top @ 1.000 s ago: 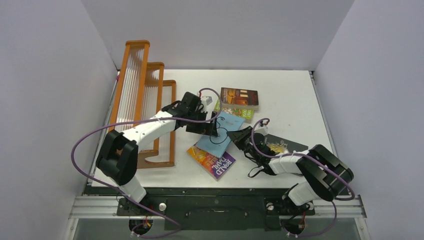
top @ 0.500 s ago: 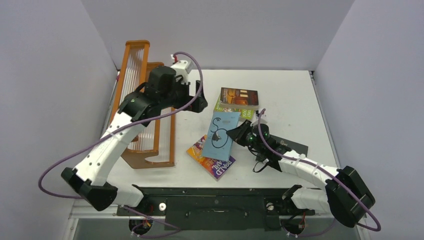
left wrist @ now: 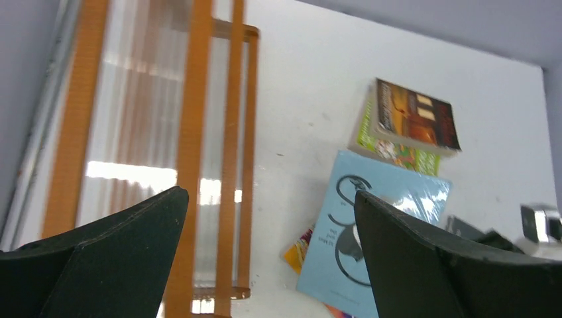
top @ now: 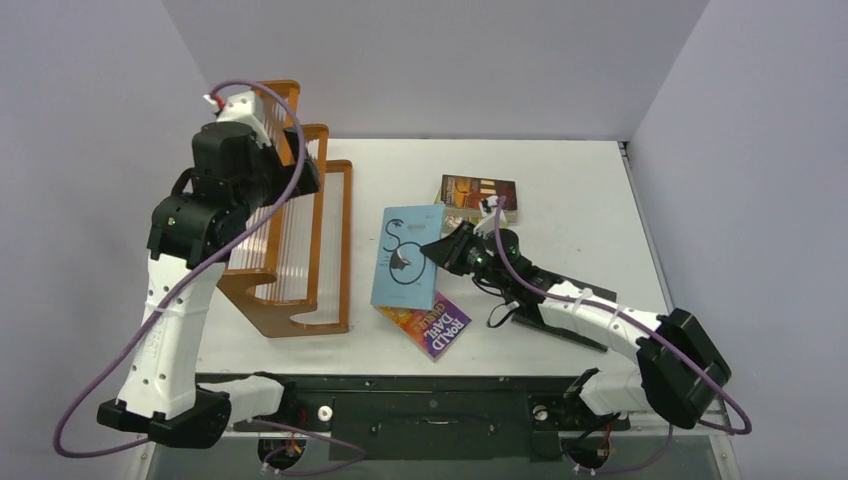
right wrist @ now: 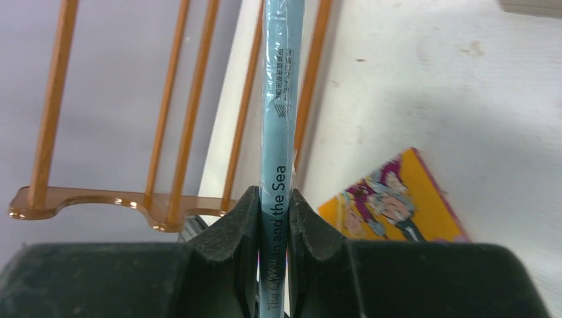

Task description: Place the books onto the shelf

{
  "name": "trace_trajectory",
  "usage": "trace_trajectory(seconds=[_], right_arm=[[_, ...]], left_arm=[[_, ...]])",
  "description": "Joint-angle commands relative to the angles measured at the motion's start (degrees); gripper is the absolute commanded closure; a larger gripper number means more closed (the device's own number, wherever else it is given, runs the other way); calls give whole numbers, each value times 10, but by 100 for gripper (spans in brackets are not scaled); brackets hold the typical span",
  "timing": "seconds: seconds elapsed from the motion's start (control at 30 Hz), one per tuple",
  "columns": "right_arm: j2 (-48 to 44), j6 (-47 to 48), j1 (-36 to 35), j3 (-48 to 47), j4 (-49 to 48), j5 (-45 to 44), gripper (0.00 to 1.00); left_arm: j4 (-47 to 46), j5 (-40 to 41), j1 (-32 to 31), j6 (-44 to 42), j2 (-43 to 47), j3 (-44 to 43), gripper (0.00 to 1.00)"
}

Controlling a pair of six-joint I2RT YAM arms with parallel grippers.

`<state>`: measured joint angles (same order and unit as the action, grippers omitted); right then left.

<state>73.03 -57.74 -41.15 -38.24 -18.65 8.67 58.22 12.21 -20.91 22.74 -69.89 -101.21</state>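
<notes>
Right claw (right wrist: pixel 273 212) clamps the light blue book (top: pixel 400 262).
The shelf (top: pixel 346 240) stands ahead of it; left claw (left wrist: pixel 270 193) gapes wide above that shelf.

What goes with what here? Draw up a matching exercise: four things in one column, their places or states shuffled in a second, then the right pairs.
Column one
1. light blue paperback with black drawing
2. orange-purple "Roald Dahl" paperback
3. dark brown-orange paperback
4. left gripper

Column two
A. open, holding nothing
B. resting on the bright green book
C. clamped in the right gripper
D. lying flat on the white table, towards its near edge

Pairs: 1-C, 2-D, 3-B, 4-A
</notes>
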Motion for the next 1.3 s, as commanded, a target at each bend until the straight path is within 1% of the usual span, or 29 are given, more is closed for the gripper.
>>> trace_trajectory(seconds=[0.0, 0.13, 0.17, 0.2, 0.27, 0.3, 0.37, 0.4, 0.47, 0.53, 0.57, 0.6, 0.67, 0.87, 0.97, 1.07, 1.2, 1.27], right_arm=[[55, -21, -26, -79, -126, 9, 100], [111, -45, -32, -111, -166, 25, 100], [117, -49, -34, -116, -175, 30, 100], [126, -51, -34, -118, -179, 32, 100], [130, -52, -36, -119, -183, 36, 100], [130, -50, -37, -116, -182, 37, 100], [128, -49, -38, -110, -181, 39, 100], [128, -49, -38, -106, -182, 41, 100], [129, -49, -39, -101, -184, 49, 100], [132, -50, -39, -93, -190, 55, 100], [135, -53, -39, -91, -194, 57, 100], [137, -56, -39, -86, -202, 59, 100], [142, -60, -40, -84, -207, 63, 100], [169, -58, -49, -87, -216, 53, 100], [193, -82, -50, -84, -242, 48, 100], [215, -118, -55, -79, -286, 35, 100], [243, -133, -71, -90, -298, 13, 100], [260, -136, -77, -104, -300, 17, 100]], left_arm=[[29, -7, 97, 18, -15, -66, 4], [51, -5, 170, 19, -60, -100, 4], [51, -15, 195, 20, -76, -102, 4], [49, -23, 234, 22, -84, -105, 4], [39, -56, 278, 21, -113, -106, 4], [31, -72, 289, 15, -121, -107, 4], [29, -77, 309, -9, -155, -114, 4], [33, -73, 318, -15, -187, -134, 4], [40, -89, 326, -30, -230, -165, 4], [26, -124, 326, -34, -258, -181, 4], [7, -162, 325, -34, -264, -181, 4], [-1, -184, 325, -35, -277, -181, 4], [-14, -252, 319, -41, -295, -186, 4], [-26, -272, 263, -69, -308, -175, 4], [-32, -263, 232, -77, -305, -161, 4], [-34, -262, 222, -80, -304, -156, 4], [-37, -264, 222, -79, -303, -154, 4], [-35, -264, 221, -78, -304, -159, 4]])
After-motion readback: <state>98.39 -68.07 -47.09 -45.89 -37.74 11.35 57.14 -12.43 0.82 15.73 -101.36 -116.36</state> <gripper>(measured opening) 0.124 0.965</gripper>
